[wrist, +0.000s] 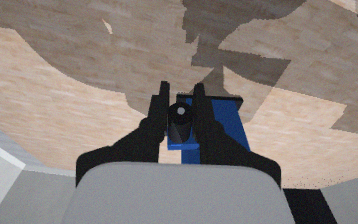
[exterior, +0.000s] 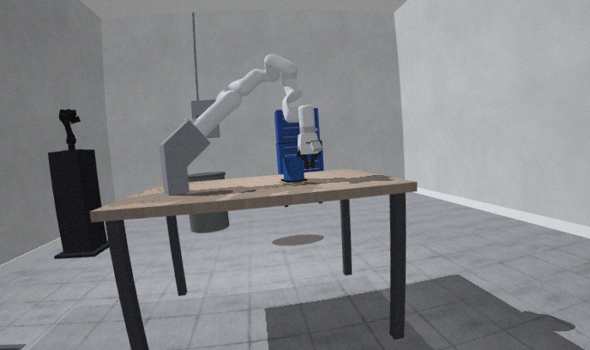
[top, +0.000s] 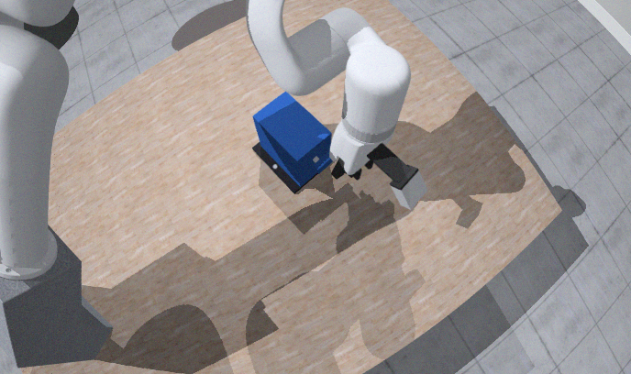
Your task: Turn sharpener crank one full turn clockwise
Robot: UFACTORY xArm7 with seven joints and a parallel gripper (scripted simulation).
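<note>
The blue pencil sharpener (top: 292, 134) (exterior: 293, 168) (wrist: 224, 120) stands on its black base (top: 270, 163) near the middle of the wooden table (top: 169, 162) (exterior: 244, 196). My gripper (top: 347, 174) (exterior: 309, 164) (wrist: 181, 94) points down just beside the sharpener's crank end. In the wrist view its two black fingers are shut on the dark cylindrical knob (wrist: 180, 120) of the crank, one finger on each side. The knob sits off to the side of the sharpener's body. In the top and exterior views the knob is hidden by the gripper and wrist.
The arm's grey pedestal (top: 43, 315) (exterior: 177, 156) stands at the table's near-left corner. Behind the table are a blue rack (exterior: 284, 130), a grey bin (exterior: 207, 219) and a black stand with a camera (exterior: 75, 200).
</note>
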